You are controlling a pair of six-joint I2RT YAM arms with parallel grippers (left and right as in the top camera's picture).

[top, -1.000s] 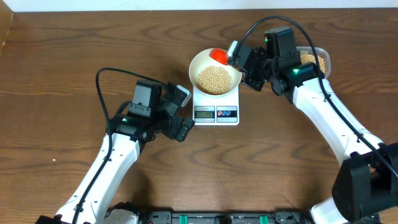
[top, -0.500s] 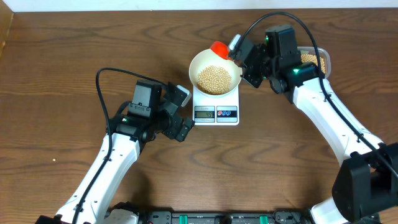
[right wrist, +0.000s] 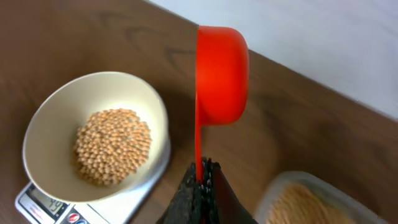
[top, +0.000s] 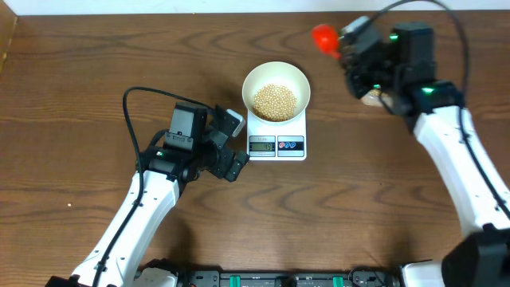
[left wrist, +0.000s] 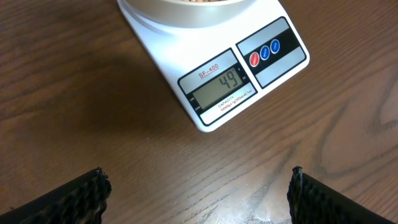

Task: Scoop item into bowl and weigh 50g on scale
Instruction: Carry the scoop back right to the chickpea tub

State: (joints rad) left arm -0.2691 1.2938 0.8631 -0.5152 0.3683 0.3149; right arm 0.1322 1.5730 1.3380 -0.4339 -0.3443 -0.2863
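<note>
Overhead, the scale lies at the centre of the wooden table, its display and buttons toward 6 o'clock. The bowl stands on the scale's 12 o'clock half, and the beans form a low heap in the bowl's bottom. Seen from the left wrist, the display reads 49, with red and blue round buttons just beside it at 3 o'clock. The left gripper sits at 9 o'clock of the scale, near it but not touching, with its jaws spread wide and nothing between them; both fingertips frame bare table. The right gripper is at 1 o'clock of the bowl, well apart from it, with its jaws clamped on the thin handle of a red scoop. From the right wrist, the scoop's cup appears edge-on above the table, beside the bowl rather than over it. A clear tub holding more beans shows at 5 o'clock in that view, blurred.
</note>
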